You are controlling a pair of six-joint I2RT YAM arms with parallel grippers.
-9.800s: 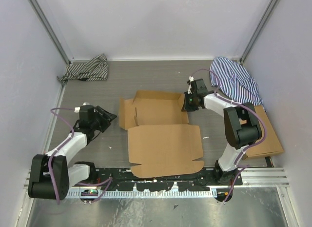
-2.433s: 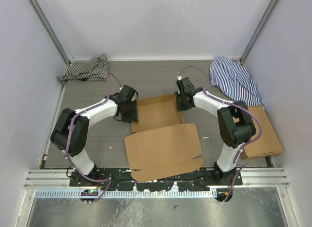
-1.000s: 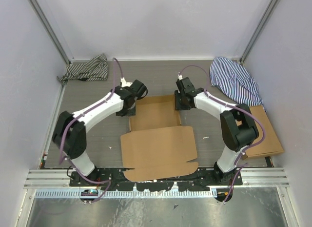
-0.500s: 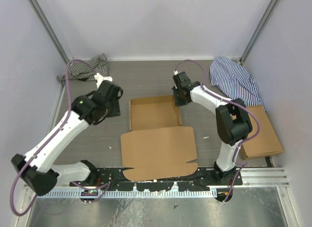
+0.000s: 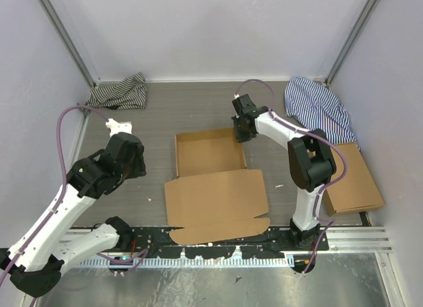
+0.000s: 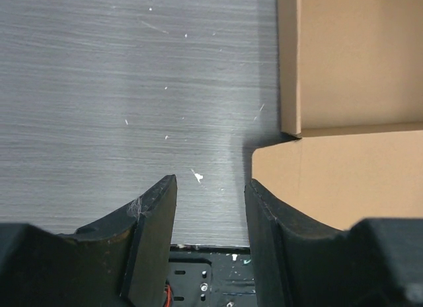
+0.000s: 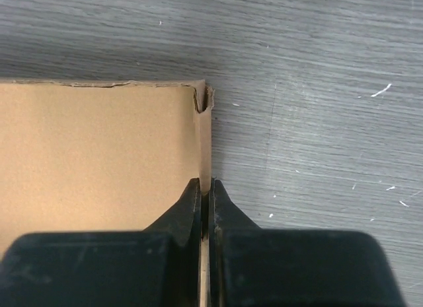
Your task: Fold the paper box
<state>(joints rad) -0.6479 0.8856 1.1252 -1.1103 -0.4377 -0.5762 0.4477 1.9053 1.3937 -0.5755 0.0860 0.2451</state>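
Observation:
The paper box [image 5: 209, 153] lies mid-table as a shallow brown tray with low walls standing, and its big lid flap [image 5: 217, 196] lies flat toward the near edge. My right gripper [image 5: 239, 131] is at the tray's far right corner. In the right wrist view the gripper [image 7: 205, 183] is shut on the thin upright right wall [image 7: 205, 138]. My left gripper [image 5: 131, 163] hangs raised to the left of the box and touches nothing. In the left wrist view it [image 6: 210, 181] stands open over bare table, with the box's left wall [image 6: 288, 69] to its right.
A dark striped cloth [image 5: 119, 92] lies at the far left corner and a blue striped cloth [image 5: 318, 110] at the far right. A flat brown cardboard rectangle [image 5: 355, 183] rests by the right wall. A black rail [image 5: 218, 245] runs along the near edge.
My left arm has pulled away from the box's left wall, swinging left and upward. My right gripper has closed onto the right wall near the far corner.

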